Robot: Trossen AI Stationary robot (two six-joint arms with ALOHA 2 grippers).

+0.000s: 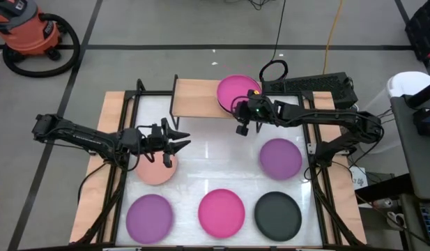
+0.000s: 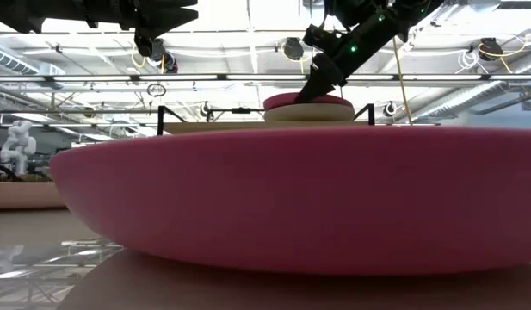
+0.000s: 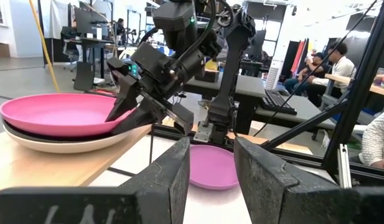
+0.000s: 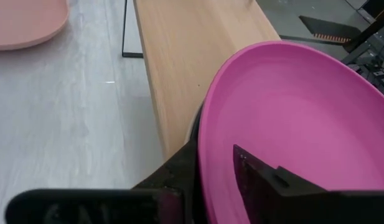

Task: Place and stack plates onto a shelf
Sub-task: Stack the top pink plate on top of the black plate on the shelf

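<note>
Robotics lab, desks [image 3: 92,46], shop vac [image 1: 33,31]

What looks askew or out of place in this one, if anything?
Nothing stands out. The magenta plate sits squarely on a black and a beige plate on the shelf, with the right pincer straddling its rim. The other plates lie flat on the table.

The right claw [image 4: 213,171] straddles the magenta plate's [image 4: 304,112] rim above the shelf [image 4: 192,56], seemingly loosened.

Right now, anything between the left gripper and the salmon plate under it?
Nothing visible. The left gripper hangs open over the salmon plate, with no other plate or object on or around it.
</note>
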